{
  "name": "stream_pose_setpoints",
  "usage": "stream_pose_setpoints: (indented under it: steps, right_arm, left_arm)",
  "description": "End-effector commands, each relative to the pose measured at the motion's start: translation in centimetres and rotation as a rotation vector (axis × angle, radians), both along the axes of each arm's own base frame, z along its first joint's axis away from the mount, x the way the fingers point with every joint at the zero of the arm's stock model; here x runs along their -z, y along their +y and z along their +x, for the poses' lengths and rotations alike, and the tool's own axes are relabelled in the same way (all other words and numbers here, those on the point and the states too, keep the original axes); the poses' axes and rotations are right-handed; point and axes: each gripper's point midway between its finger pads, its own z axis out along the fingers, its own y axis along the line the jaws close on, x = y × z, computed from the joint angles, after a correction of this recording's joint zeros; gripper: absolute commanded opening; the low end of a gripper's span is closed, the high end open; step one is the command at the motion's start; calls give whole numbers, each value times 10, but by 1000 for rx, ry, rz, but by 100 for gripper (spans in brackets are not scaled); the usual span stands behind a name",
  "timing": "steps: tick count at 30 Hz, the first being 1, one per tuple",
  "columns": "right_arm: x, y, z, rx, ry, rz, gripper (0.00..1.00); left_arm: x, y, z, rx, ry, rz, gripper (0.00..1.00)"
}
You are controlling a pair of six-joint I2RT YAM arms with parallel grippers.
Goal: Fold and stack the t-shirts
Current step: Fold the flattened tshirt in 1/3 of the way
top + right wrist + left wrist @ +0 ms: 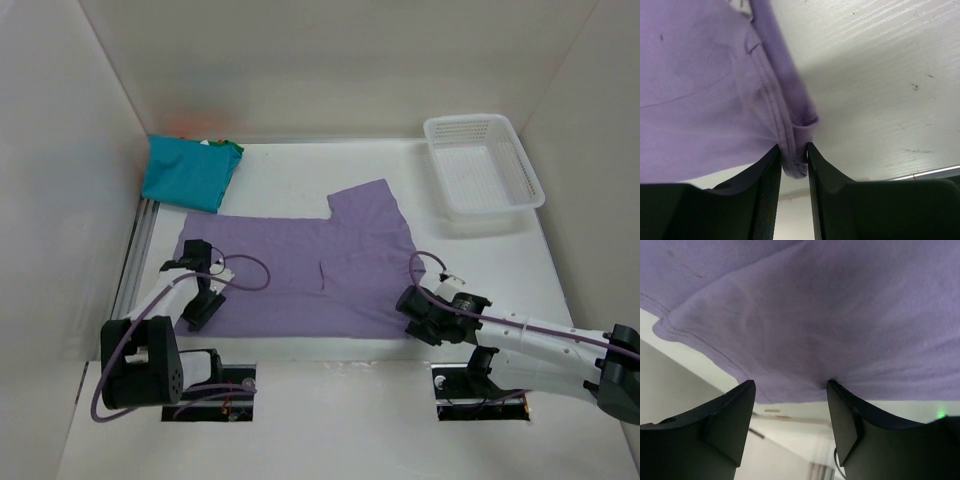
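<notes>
Two grippers at the near hem of the lavender shirt

One lavender shirt (300,270) lies spread flat across the middle of the table (290,175), one sleeve pointing to the far side and its long near edge running between the two arms.

Left gripper (203,308): low over the near-left corner of the shirt. Wrist view shows the fingers (725,420) well apart, with the cloth's edge draped just past their tips and touching the tip of one. Nothing is clamped between them.

Right gripper (412,308): at the near-right corner of the same shirt. Wrist view shows the fingers (767,190) close together with the stitched hem bunched in the narrow gap, cloth creasing toward the pinch. Reads as clamped on the hem.

Teal shirt (190,172): folded, at the far-left corner of the table, well apart from the lavender one. Green shirt (232,148): only a sliver shows at the teal shirt's far-right edge.

White lattice basket (530,190): far right of the table.
</notes>
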Motion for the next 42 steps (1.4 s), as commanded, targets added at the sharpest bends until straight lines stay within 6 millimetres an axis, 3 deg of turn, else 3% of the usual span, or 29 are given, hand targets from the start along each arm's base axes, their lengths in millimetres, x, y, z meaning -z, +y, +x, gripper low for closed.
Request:
stream_pose_setpoints:
  steps: [1, 7, 9, 12, 13, 16, 22, 25, 28, 30, 34, 37, 42]
  right_arm:
    - [-3, 3, 6, 7, -35, 8, 32]
    - [-3, 3, 6, 7, -34, 8, 32]
    - [-4, 3, 6, 7, -36, 5, 31]
    - [-3, 4, 6, -4, -29, -7, 33]
    - [-3, 5, 6, -8, -26, -7, 35]
    - [-2, 11, 7, -16, -21, 10, 47]
    - [7, 30, 5, -38, 8, 42, 48]
    - [15, 32, 3, -47, 30, 25, 37]
    - [21, 31, -2, -48, 55, 24, 10]
    - [18, 28, -8, -49, 60, 27, 0]
    - [12, 16, -34, -40, 95, 8, 0]
    - [5, 15, -49, -46, 115, 11, 0]
    - [-2, -4, -69, -27, 150, -47, 0]
  left_arm:
    - [20, 16, -9, -55, 49, 82, 57]
    - [22, 13, -9, 19, 95, 114, 58]
    - [23, 12, -8, 31, 104, 116, 49]
    - [22, 11, -9, 55, 100, 118, 27]
    - [22, 10, -9, 66, 94, 119, 24]
    - [22, 7, -10, 103, 87, 122, 24]
    - [22, 4, -10, 119, 87, 122, 26]
    - [23, 4, -10, 122, 91, 118, 20]
    - [22, 3, -12, 127, 93, 111, 9]
    - [18, 1, -20, 136, 120, 96, 3]
    - [4, 3, -27, 169, 122, 68, 2]
    - [7, 5, -34, 162, 164, 60, 2]
    - [6, 1, -37, 194, 206, 49, 3]
